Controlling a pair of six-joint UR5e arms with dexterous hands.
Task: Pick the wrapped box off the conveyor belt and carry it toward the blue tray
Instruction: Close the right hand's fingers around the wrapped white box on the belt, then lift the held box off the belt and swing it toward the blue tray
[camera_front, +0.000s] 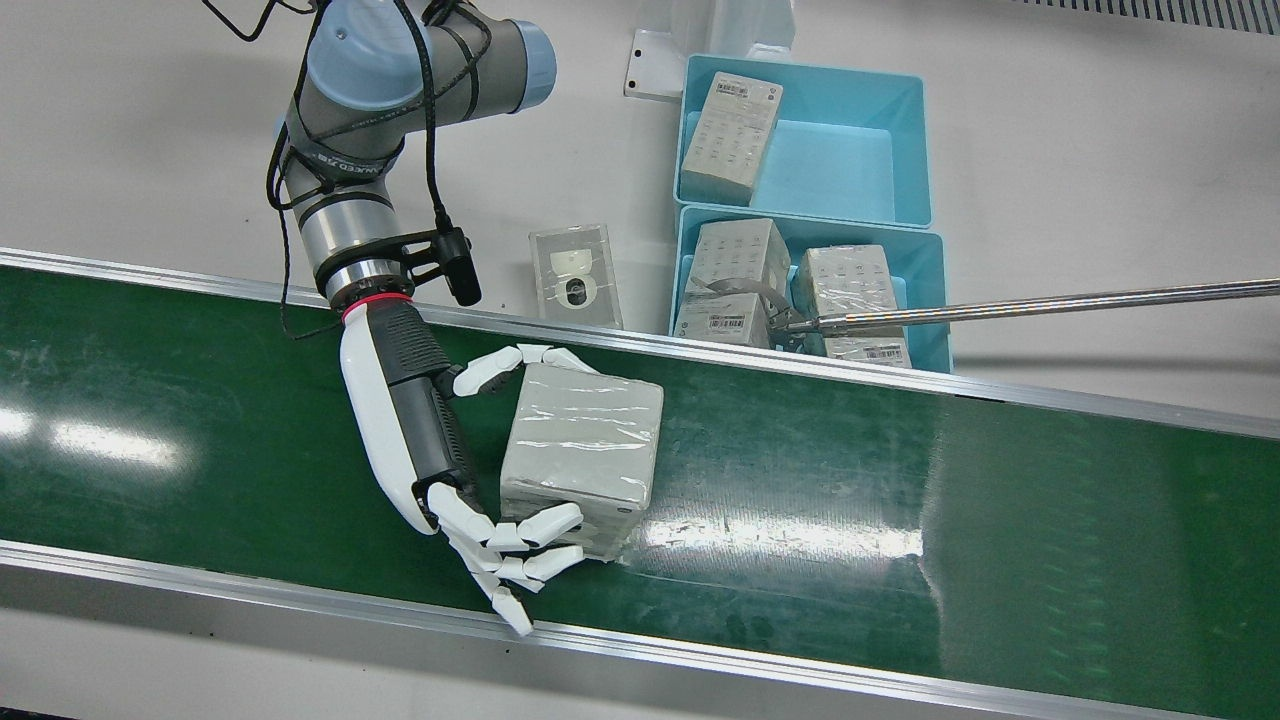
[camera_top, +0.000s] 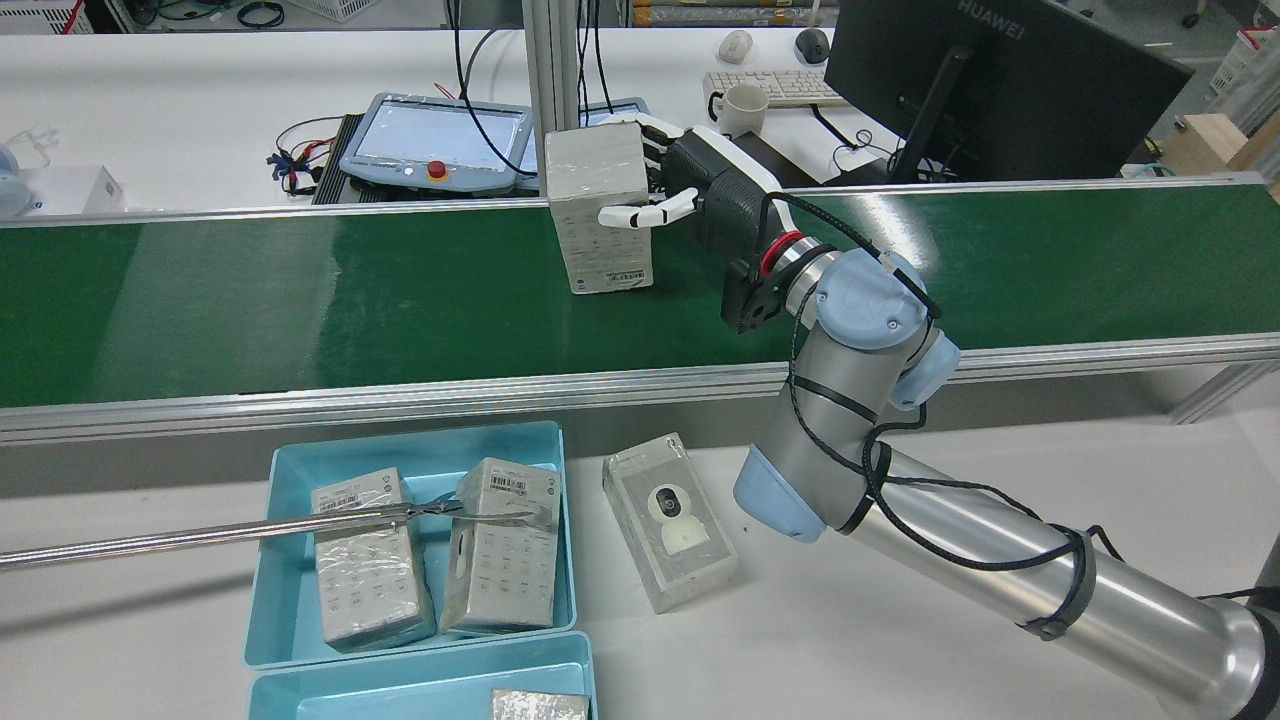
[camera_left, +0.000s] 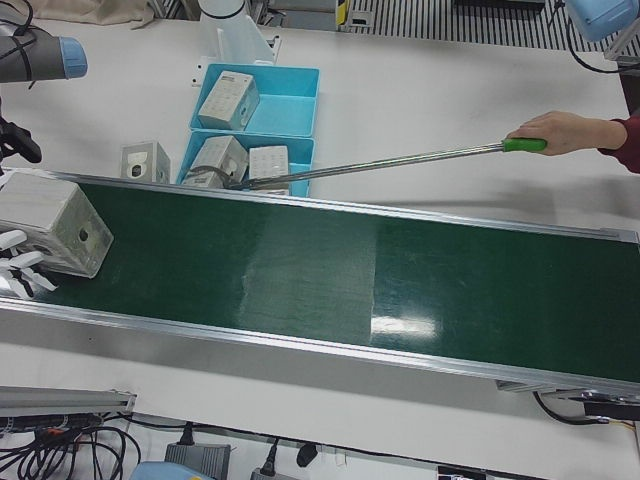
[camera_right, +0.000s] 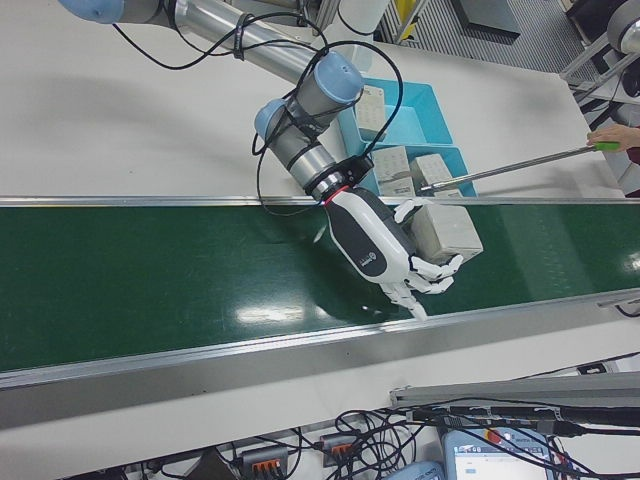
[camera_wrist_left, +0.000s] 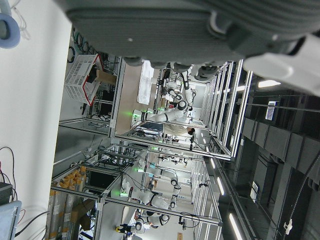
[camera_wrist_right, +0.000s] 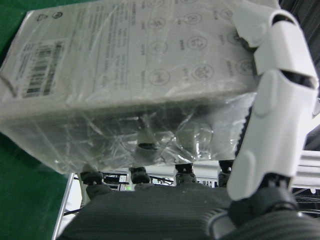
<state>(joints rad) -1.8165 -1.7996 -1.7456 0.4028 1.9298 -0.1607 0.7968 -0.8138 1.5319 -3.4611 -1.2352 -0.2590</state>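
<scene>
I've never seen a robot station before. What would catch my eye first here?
Probably the white right robot hand closed around a plastic-wrapped box on the green conveyor belt. Next, the long metal pole a person's hand pokes into a blue tray holding similar boxes, beside the belt.

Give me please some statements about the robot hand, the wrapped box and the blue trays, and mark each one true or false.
1. The right robot hand has its fingers closed around the wrapped box over the green conveyor belt. True.
2. The blue tray nearest the belt is empty. False: it holds several wrapped boxes.
3. A person's hand holds a long metal pole that reaches into that tray. True.
4. The box with the camera picture lies inside a blue tray. False: it lies on the white table, beside the trays.
5. The farther blue tray holds one box. True.
</scene>
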